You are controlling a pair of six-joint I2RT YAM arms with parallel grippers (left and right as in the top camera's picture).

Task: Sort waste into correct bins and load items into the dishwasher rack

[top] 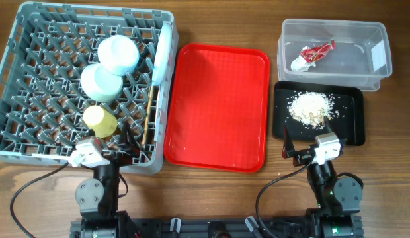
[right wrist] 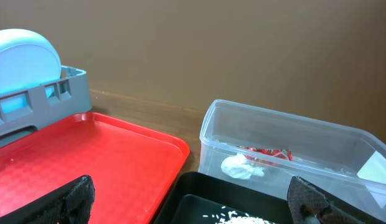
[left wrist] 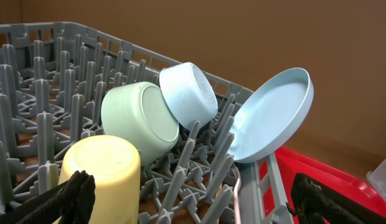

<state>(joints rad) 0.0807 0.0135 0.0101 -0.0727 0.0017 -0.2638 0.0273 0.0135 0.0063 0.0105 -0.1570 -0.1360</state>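
Left end effector and right end effector: both released. Rack holds green bowl, blue bowl, yellow cup and plate. Wrapper lies in clear tub; food scraps in black tray.

Wrapper lies in the clear tub, crumbs heaped in the black tray; green bowl, blue bowl, yellow cup and plate on edge sit in the grey rack.

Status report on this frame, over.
Left gripper, right gripper open, empty. Red-and-white crumpled wrapper in clear plastic tub; beige crumbly scraps in black tray. Grey plastic rack loaded. Nothing blocking.
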